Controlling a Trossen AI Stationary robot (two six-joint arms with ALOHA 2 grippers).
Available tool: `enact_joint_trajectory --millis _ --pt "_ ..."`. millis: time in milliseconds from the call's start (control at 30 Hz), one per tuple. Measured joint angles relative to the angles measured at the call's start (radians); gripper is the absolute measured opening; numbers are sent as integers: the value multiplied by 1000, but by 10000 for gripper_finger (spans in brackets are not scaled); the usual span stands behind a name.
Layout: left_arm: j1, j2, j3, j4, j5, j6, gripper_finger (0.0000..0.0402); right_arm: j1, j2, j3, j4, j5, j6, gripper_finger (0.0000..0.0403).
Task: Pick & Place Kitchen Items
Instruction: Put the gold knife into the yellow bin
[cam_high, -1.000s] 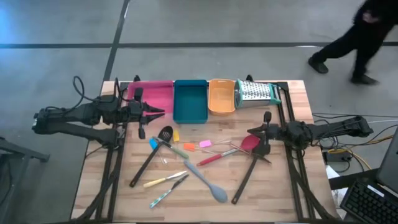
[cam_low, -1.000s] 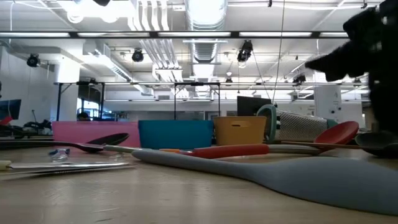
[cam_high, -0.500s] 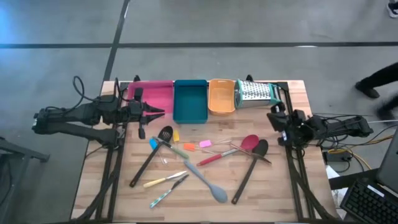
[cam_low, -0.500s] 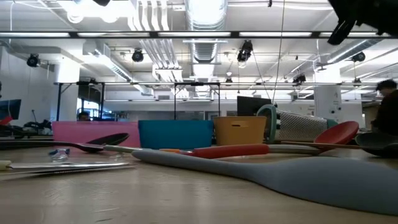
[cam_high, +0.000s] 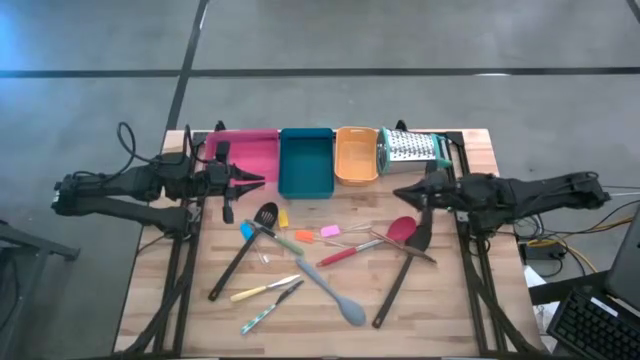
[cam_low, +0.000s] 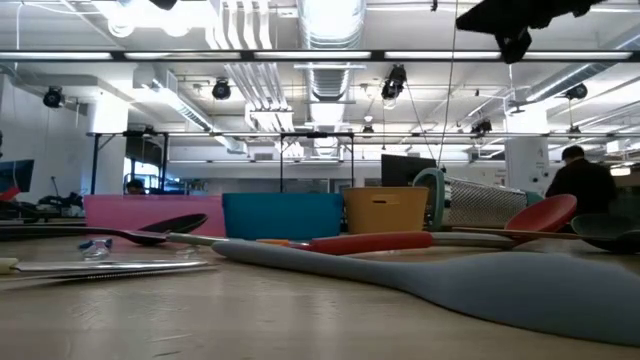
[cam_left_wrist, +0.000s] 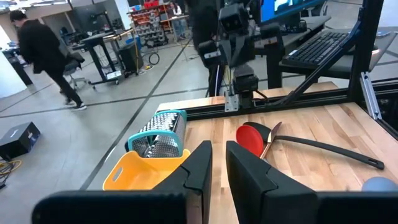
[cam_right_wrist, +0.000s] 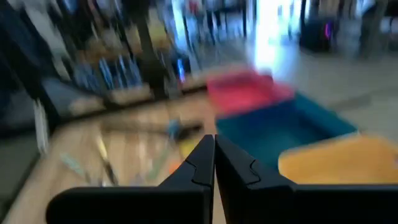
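Grey concrete floor (cam_high: 330, 40), ceiling ducts (cam_low: 330, 25), desks, shelving beyond.

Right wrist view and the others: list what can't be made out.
- Right wrist view: motion blur smears the utensils on the table; only the pink tray, teal tray and orange tray read by colour.
- Low view: the grey spoon fills the foreground, hiding the utensils behind it.
- High view: the small blue-handled tool is too small to identify.

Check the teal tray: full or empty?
Empty: the high view shows only the bare bottom inside the teal tray; the utensils all lie on the table.
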Motion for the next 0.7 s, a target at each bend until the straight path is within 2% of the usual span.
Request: enact_joint_trajectory --millis 233,467,600,700 --pt "0 0 0 0 0 0 53 112 262 230 -354 26 181 8" --pt "0 0 0 0 0 0 53 264 473 379 -845 53 614 8" --pt "0 0 0 0 0 0 53 325 562 419 -952 52 767 8" --pt "0 0 0 0 0 0 53 345 620 441 -968 52 795 8"
